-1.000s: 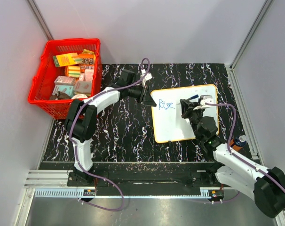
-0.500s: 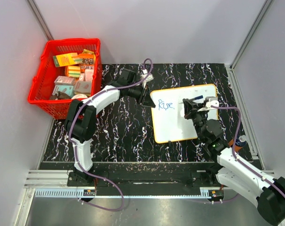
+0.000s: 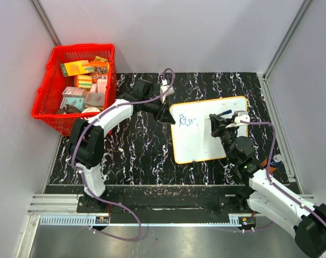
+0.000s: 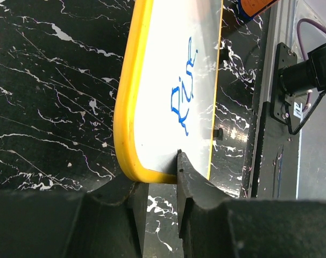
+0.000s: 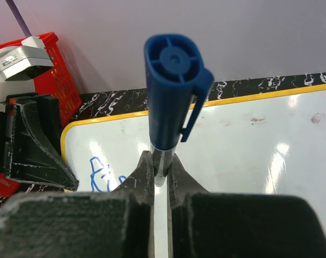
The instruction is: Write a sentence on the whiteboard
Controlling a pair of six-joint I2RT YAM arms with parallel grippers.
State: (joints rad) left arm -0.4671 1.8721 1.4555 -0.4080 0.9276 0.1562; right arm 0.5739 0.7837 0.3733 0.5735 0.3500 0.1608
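Orange-rimmed whiteboard (image 3: pixel 199 143), tilted up, blue sentence (image 3: pixel 185 121) reading "Rise"

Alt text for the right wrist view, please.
The right end effector grips a blue-capped marker pointed at the whiteboard. Blue writing shows at left, beside the left end effector at the board's corner. A red basket sits behind.

Had white shells, black joints, looped purple cables (image 3: pixel 273 145) on left arm (image 3: pixel 106 119) and right arm (image 3: pixel 271 189); scuffed matte-black fingers (image 4: pixel 206 215) on left gripper (image 4: pixel 157 180) and right gripper (image 5: pixel 159 161).
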